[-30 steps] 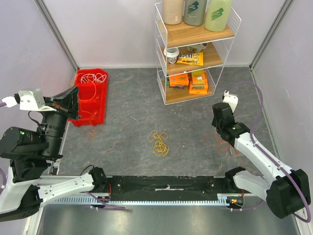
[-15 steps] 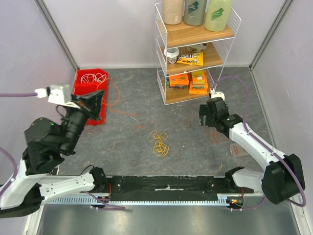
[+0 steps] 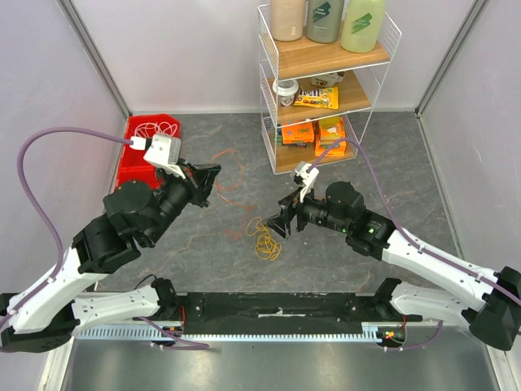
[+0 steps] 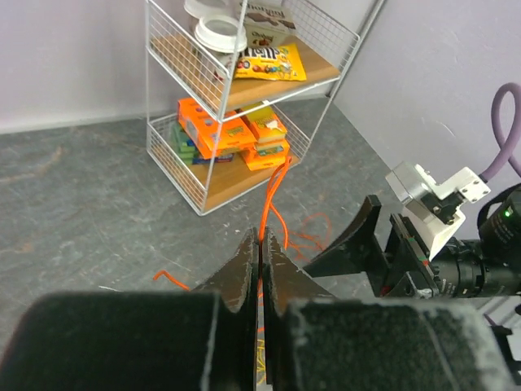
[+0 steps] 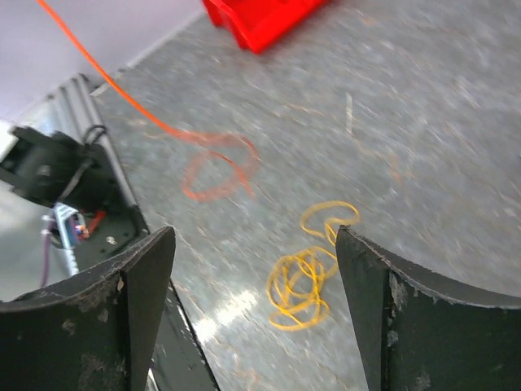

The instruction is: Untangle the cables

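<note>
My left gripper [image 4: 262, 236] is shut on the thin orange cable [image 4: 273, 189], which runs from its fingertips towards the shelf rack and trails in blurred loops on the floor [image 5: 213, 167]. From above, the left gripper [image 3: 210, 177] hangs over the table's middle left. A small coil of yellow cable [image 3: 264, 240] lies on the mat near the middle. My right gripper [image 3: 277, 226] is open just right of it; in its wrist view the yellow cable [image 5: 305, 281] lies below and between the spread jaws [image 5: 254, 236]. White cables [image 3: 155, 129] rest in the red bin [image 3: 137, 163].
A white wire shelf rack [image 3: 321, 90] with bottles, snack packs and orange boxes stands at the back middle. The red bin sits at the back left against the wall. The black base rail [image 3: 277, 308] runs along the near edge.
The left arm swung right from the red bin to the table's middle, dragging the orange cable. The right gripper opened and swept left towards the yellow coil.
</note>
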`<state>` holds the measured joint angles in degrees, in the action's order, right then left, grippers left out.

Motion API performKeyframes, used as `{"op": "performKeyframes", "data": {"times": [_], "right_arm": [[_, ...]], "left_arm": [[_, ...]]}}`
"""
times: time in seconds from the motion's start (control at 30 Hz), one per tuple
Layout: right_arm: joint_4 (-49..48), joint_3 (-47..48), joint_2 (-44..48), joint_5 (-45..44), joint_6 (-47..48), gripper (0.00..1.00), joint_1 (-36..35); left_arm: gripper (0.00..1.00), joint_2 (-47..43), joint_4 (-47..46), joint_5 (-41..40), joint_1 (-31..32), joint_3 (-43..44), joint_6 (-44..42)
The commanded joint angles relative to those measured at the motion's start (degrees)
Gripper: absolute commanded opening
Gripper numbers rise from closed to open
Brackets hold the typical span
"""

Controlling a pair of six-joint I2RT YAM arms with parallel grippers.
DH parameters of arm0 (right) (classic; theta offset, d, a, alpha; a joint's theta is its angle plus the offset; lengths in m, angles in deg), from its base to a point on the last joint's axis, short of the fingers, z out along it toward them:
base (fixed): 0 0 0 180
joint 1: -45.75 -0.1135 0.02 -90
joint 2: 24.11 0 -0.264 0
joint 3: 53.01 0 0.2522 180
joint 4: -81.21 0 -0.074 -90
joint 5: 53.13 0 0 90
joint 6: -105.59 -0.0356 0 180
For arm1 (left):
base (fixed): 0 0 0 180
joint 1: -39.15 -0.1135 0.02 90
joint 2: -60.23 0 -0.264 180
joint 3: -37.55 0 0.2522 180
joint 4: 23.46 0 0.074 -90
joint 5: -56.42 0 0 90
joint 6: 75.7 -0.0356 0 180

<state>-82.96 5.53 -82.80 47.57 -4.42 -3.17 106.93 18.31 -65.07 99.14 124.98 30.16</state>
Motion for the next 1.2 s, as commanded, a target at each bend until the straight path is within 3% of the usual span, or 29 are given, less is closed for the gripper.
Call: {"op": "performKeyframes", "data": {"times": [0.0,0.27,0.43,0.6,0.73,0.9,1.03,1.17], "right_arm": [[-13.7,3.9,-2.6,10.1,0.3,0.87,-2.1],[-18.2,5.0,-6.3,7.8,1.6,0.81,-8.0],[-16.3,6.7,-8.0,7.4,3.7,0.71,-9.3],[-16.7,6.4,-8.2,7.4,5.2,0.70,-10.0],[-16.7,6.5,-9.2,8.0,5.9,0.63,-10.0],[-17.5,5.8,-8.5,8.8,5.5,0.34,-10.0],[-17.8,4.8,-6.4,11.5,4.4,0.00,-10.0],[-19.4,3.1,-2.8,18.6,0.9,0.00,-10.0]], "left_arm": [[0.02,0.1,0.6,3.7,0.2,-1.0,7.3],[0.02,1.1,0.5,6.4,0.2,-2.1,10.9],[0.02,1.2,0.5,7.3,0.2,-2.1,11.4],[0.02,0.6,0.7,7.8,0.1,-2.1,12.0],[0.02,0.4,0.8,8.2,0.2,-2.3,12.6],[0.02,0.1,0.8,8.1,0.1,-2.1,12.6],[0.02,0.1,0.9,6.9,0.2,-2.3,12.4],[0.02,1.8,3.6,2.5,0.1,-1.9,11.9]]}}
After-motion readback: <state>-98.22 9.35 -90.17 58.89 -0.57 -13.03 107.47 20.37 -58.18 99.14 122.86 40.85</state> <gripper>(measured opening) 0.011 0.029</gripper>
